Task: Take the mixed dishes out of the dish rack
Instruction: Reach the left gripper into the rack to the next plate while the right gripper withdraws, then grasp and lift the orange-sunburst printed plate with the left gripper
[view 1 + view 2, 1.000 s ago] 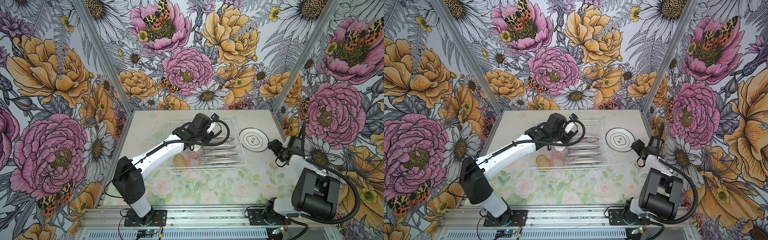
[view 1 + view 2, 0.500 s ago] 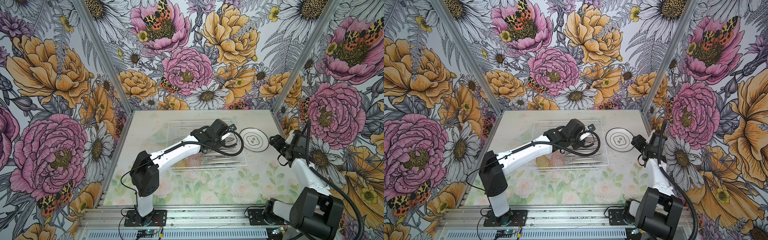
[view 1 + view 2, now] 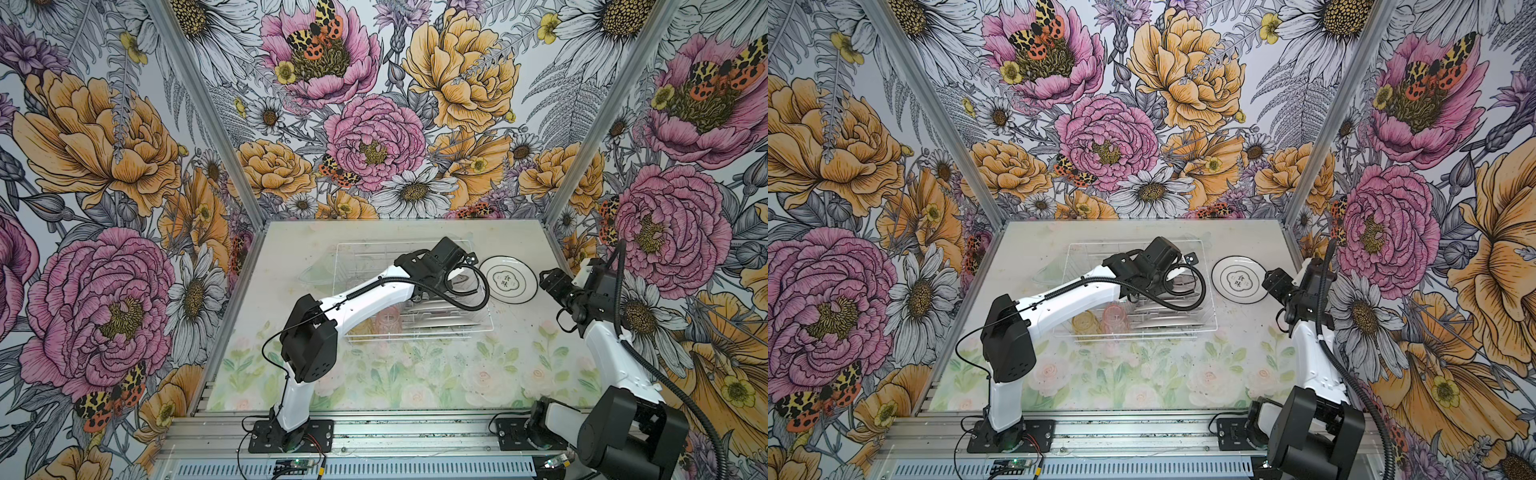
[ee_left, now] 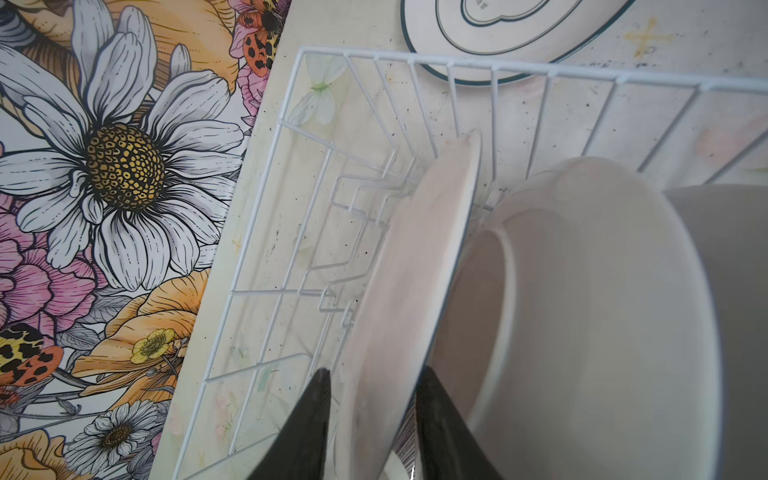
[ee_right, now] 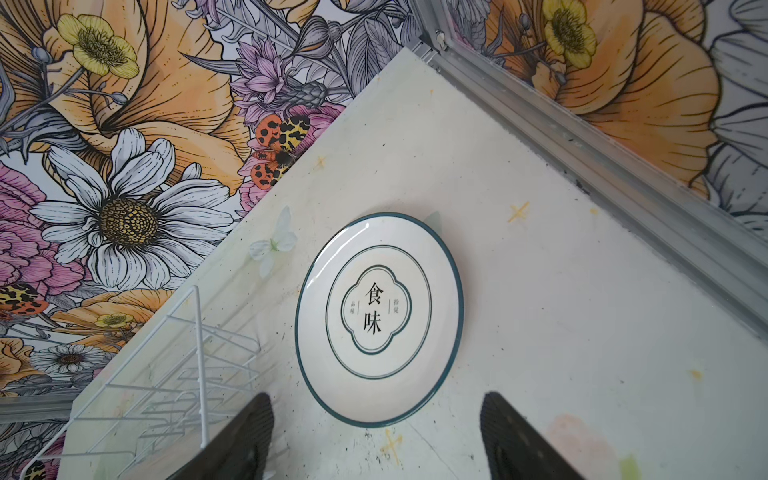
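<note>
Left gripper (image 4: 376,372) straddles the rim of the upright plate (image 4: 415,270) in the rack (image 4: 623,77); can't tell if I'm clamped. Right gripper (image 5: 378,399) stands apart, flat plate (image 5: 379,318) on the table (image 5: 540,291) just ahead of it.

The worktop (image 3: 415,374) is pale with faded printed roses and leaves, a white butterfly (image 5: 274,243) and small yellow crosses (image 5: 518,212), and it is flecked with dark specks. Walls (image 3: 104,166) papered with big pink, orange and white flowers and spotted moths enclose it on three sides, joined by grey metal posts (image 3: 199,104).
</note>
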Robot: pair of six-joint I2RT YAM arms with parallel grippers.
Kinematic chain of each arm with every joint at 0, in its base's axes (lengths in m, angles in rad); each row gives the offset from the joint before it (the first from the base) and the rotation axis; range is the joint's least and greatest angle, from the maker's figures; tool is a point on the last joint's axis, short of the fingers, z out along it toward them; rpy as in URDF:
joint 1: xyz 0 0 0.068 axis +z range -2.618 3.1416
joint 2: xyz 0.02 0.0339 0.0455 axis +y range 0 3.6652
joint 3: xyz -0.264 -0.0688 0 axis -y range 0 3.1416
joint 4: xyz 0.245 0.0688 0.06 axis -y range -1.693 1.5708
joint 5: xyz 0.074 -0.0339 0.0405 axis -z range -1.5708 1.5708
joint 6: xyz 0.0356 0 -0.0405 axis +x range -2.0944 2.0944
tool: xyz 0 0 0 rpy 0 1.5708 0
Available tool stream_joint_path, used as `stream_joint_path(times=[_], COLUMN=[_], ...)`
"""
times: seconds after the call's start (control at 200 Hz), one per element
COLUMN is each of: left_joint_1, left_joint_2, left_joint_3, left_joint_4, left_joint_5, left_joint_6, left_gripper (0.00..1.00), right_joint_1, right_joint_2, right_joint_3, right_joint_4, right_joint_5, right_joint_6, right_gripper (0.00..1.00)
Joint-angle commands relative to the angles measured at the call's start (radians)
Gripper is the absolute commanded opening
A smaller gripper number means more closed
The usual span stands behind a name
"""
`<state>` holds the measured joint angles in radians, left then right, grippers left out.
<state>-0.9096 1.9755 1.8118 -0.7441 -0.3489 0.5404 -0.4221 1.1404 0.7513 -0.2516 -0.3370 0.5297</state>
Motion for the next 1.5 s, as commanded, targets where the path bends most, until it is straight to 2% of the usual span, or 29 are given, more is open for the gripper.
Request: stream_joint_path(times=[0.0, 0.09, 0.41, 0.736, 0.751, 1.086, 1.491], left_joint_1=[0.016, 0.021, 0.034, 0.051, 0.051, 0.077, 0.163], left_joint_2=[0.031, 0.045, 0.055, 0.075, 0.074, -0.015, -0.206], left_joint_3=[0.04, 0.052, 0.068, 0.08, 0.081, 0.071, 0.049], left_joint_4=[-0.002, -0.004, -0.002, -0.001, 0.0, 0.04, 0.071], left_joint_5=[-0.036, -0.038, -0.041, -0.058, -0.058, -0.063, 0.079], left_joint_6=[0.042, 0.058, 0.076, 0.089, 0.089, 0.05, -0.11], left_gripper=[0.29, 0.23, 0.17, 0.03, 0.0, 0.0, 0.0], right_joint_1=[0.006, 0.005, 0.005, 0.005, 0.006, 0.005, 0.012], right_joint_2=[-0.026, -0.027, -0.03, -0.033, -0.033, -0.061, -0.111], right_joint_3=[0.03, 0.028, 0.029, 0.031, 0.031, 0.042, 0.061], right_joint_4=[0.005, 0.004, 0.006, 0.006, 0.006, 0.004, 0.003], right_joint_5=[-0.008, -0.008, -0.009, -0.018, -0.019, -0.061, -0.157], right_joint_6=[-0.009, -0.011, -0.011, -0.01, -0.01, -0.009, -0.021], right_gripper=[0.8, 0.8, 0.8, 0.8, 0.8, 0.78, 0.76])
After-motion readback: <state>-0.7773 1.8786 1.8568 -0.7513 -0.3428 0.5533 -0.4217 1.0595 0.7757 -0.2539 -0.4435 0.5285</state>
